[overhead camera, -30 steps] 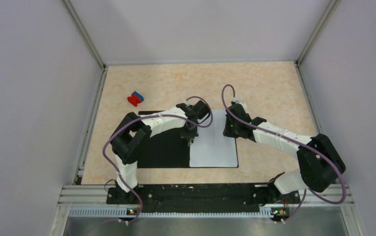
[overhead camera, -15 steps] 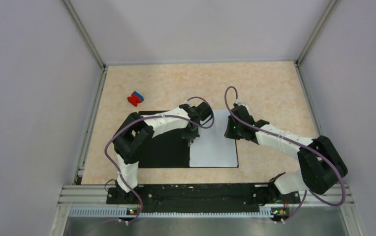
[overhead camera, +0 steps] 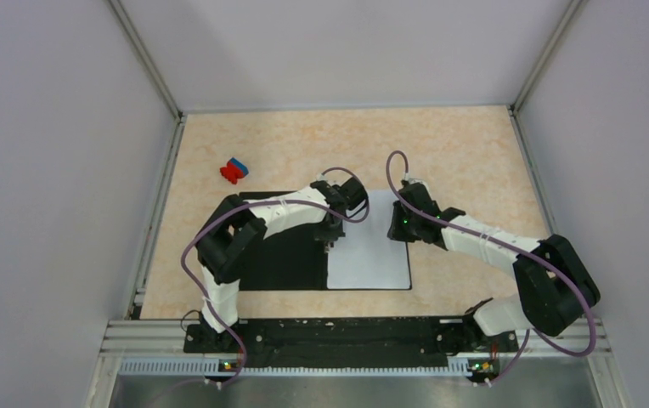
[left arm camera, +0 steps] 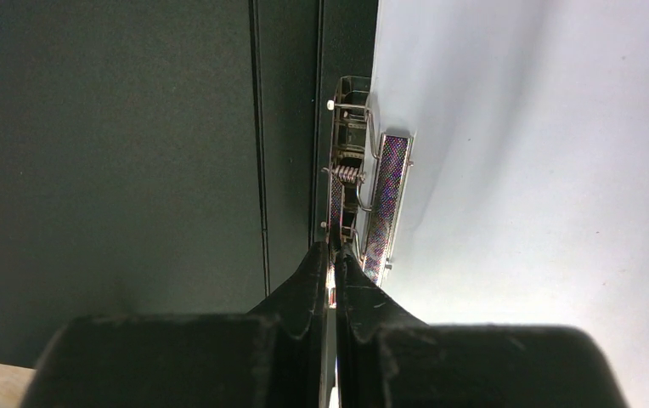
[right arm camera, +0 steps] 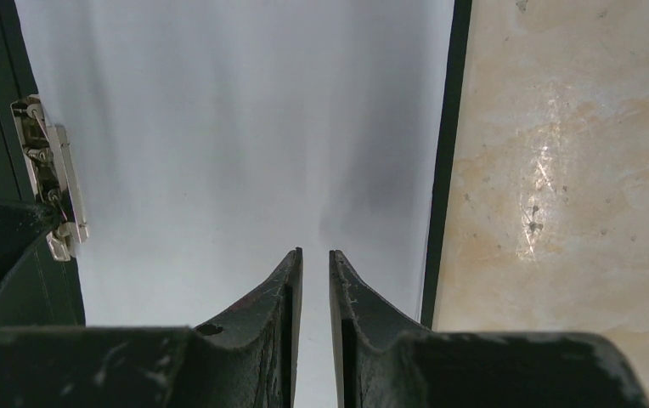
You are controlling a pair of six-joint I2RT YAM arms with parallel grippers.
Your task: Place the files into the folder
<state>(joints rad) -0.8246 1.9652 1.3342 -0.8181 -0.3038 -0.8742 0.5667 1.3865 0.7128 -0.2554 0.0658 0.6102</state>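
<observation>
The files (overhead camera: 370,246) lie flat on the right half of the open folder (overhead camera: 283,263), left edge right up against the clip (left arm camera: 364,195) at the spine. We only see one white face, so we can't tell how many sheets are stacked there, or whether the edge is really under the clip bar.

The left gripper (left arm camera: 335,255) is pinched tight on the clip's thin metal lever. That's our main worry: it's a skinny, springy piece, and if it slips out, the bar snaps down early and could crease or trap the paper crooked.

The right gripper (right arm camera: 315,255) sits low over the sheet near its right edge, jaws narrow with a small gap and nothing between them. If it nudges from there, we'd guess the top sheet could buckle or slide on its own.

The left arm lies across the folder's black half, so closing the cover looks blocked. The block (overhead camera: 234,170) sits well apart on the table (overhead camera: 457,144), no bother.
</observation>
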